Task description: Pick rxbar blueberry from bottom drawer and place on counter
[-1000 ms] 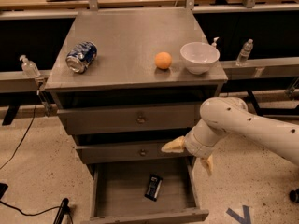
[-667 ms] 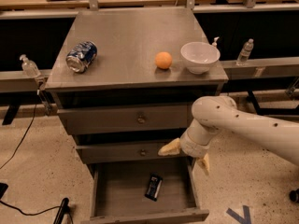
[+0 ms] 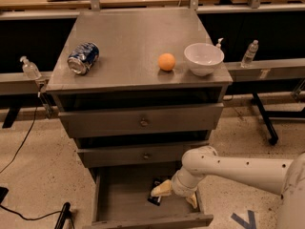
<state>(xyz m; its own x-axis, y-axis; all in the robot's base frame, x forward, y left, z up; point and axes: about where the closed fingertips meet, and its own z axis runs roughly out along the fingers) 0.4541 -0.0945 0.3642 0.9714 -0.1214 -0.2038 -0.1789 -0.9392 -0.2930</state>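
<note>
Rxbar (image 3: 154, 200): a flat, dark-wrapped rectangle on the grey metal floor of the open bottom drawer (image 3: 119, 194), long axis roughly 1-to-7 o'clock. The gripper (image 3: 174, 198) is inside the drawer, its cream jaws released and spread apart. The bar lies at their 9 o'clock side, partly hidden by one jaw.

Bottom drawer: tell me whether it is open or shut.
Open. The bottom drawer is pulled out beyond the upper drawers, with the rxbar blueberry inside and the gripper down in it.
</note>
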